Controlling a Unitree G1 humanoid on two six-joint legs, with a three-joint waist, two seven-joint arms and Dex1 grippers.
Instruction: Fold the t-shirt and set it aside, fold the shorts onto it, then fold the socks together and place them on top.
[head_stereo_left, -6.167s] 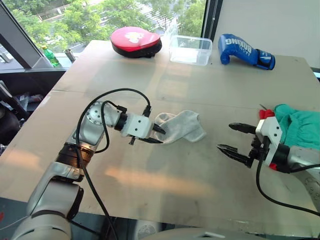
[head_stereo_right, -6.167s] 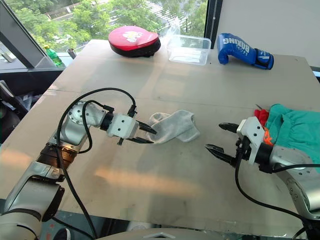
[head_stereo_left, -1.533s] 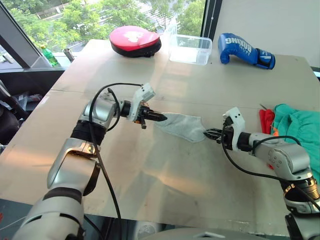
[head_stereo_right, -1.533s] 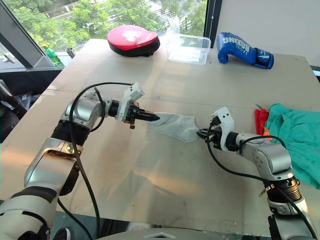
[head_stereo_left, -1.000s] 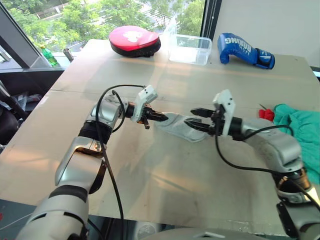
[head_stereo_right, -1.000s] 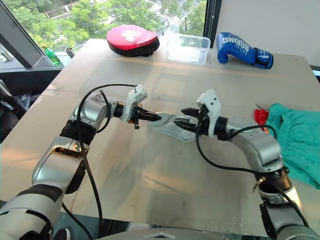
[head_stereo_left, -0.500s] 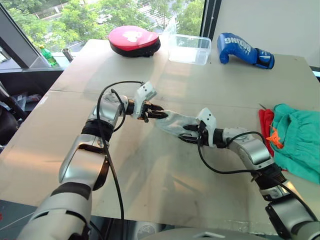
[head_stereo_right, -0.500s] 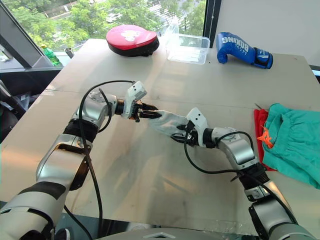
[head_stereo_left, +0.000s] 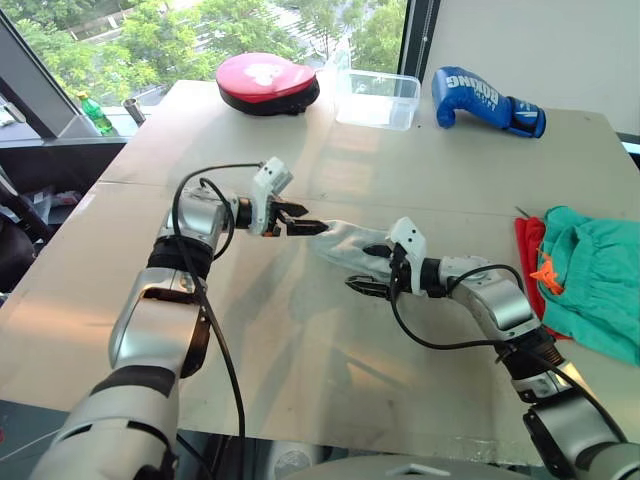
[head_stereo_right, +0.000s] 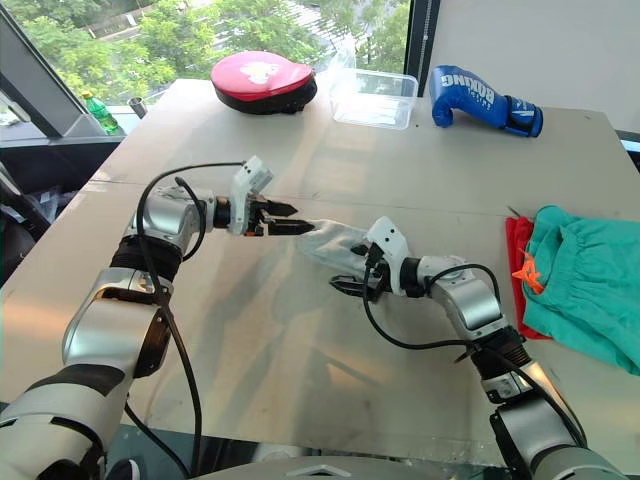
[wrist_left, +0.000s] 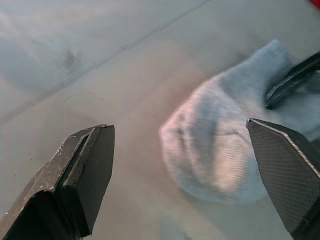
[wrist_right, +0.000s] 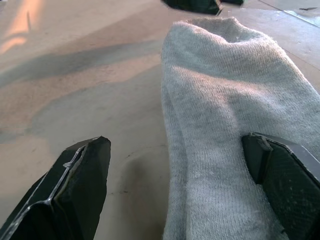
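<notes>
The light grey socks (head_stereo_left: 345, 245) lie flat in one bundle on the tan table (head_stereo_left: 300, 350), between my two grippers. My left gripper (head_stereo_left: 312, 220) is open, its tips just off the socks' far-left end (wrist_left: 225, 150). On the right, my other gripper (head_stereo_left: 358, 267) is also open and straddles the near side of the socks (wrist_right: 225, 110) with one finger (wrist_right: 282, 175) over the knit. Neither holds anything. The teal-green shorts (head_stereo_left: 600, 280) with an orange drawstring lie at the table's right edge, on top of the red t-shirt (head_stereo_left: 527, 250).
At the table's far edge sit a red-pink round pad (head_stereo_left: 268, 82), a clear plastic box (head_stereo_left: 378, 98) and a blue boxing glove (head_stereo_left: 488, 100). A green bottle (head_stereo_left: 92, 112) stands beyond the left edge. Bare tabletop stretches in front of the socks.
My left gripper opened, let go of the socks' end and drew back slightly. The right gripper lowered to the socks and narrowed on them, then opened wide again. The socks now lie loose on the table.
</notes>
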